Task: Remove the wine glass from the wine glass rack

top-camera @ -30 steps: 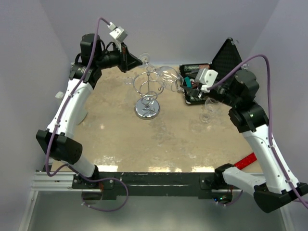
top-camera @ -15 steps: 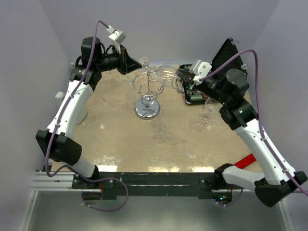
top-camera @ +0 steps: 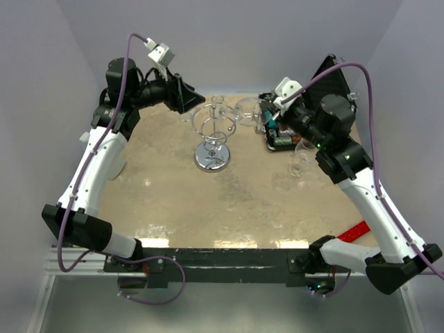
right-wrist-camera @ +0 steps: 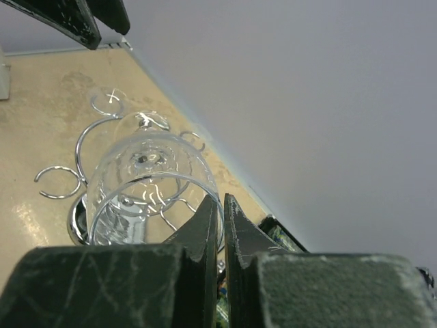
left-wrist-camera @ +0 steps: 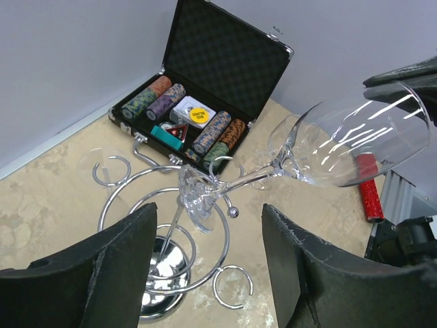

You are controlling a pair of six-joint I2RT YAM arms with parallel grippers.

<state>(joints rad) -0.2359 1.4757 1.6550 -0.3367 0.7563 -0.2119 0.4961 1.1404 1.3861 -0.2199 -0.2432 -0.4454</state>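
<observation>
The right tool (right-wrist-camera: 220,205), closed within the last second, was clenched on the rim of the wine glass (left-wrist-camera: 341,140), tilted ahead of the released left tool (left-wrist-camera: 208,229), its foot at the wine glass rack (top-camera: 211,158), so lift-off was judged imminent.

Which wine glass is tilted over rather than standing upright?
The wine glass at the wine glass rack, rim pinched by the right gripper; the other glass stands upright on the table beside the black case.
</observation>
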